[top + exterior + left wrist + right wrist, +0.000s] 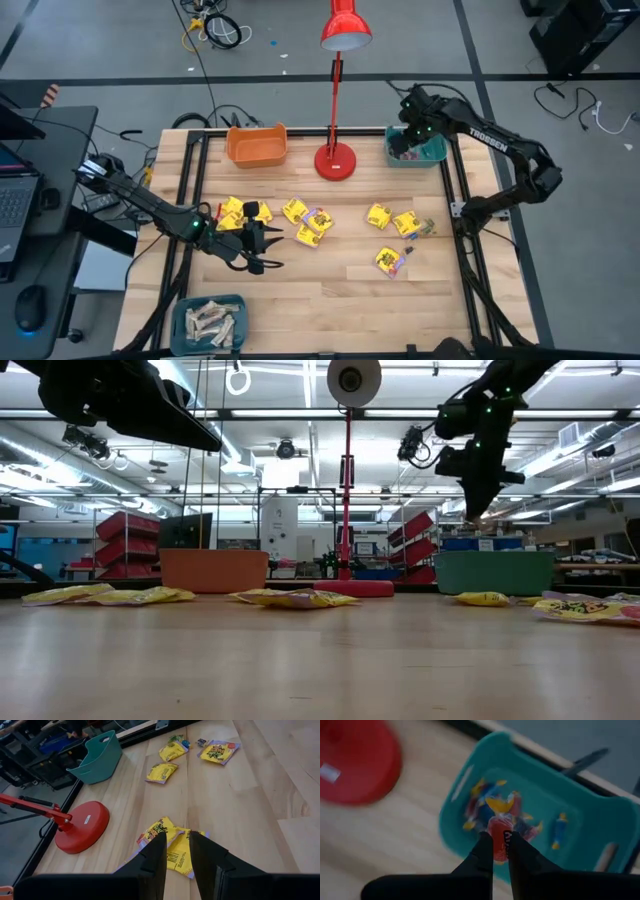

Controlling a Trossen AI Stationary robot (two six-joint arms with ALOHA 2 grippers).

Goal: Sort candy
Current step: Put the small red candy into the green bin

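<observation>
Yellow candy packets (308, 224) lie flat across the middle of the wooden table, with more toward the right (392, 219). My left gripper (272, 252) hovers open above the left group; two packets (172, 845) show just past its fingertips, untouched. My right gripper (408, 148) hangs at the far right above a teal bin (432, 152). It is shut on a small red wrapped candy (498, 827). Small red, blue and yellow pieces (485, 802) lie in that bin. My right gripper pinches the red wrapped candy's middle (499, 842) between its two fingers. The fingers come from above, pointing steeply down. The candy is lifted clear above the teal bin, and its yellow twisted end (500, 805) sticks out past the fingertips.
An orange bin (257, 145) stands at the far left of the table. A red desk lamp with a round base (335, 161) stands between the two far bins. A second teal bin (210, 322) holding pale bars sits at the near left corner. Bare wood lies along the near edge.
</observation>
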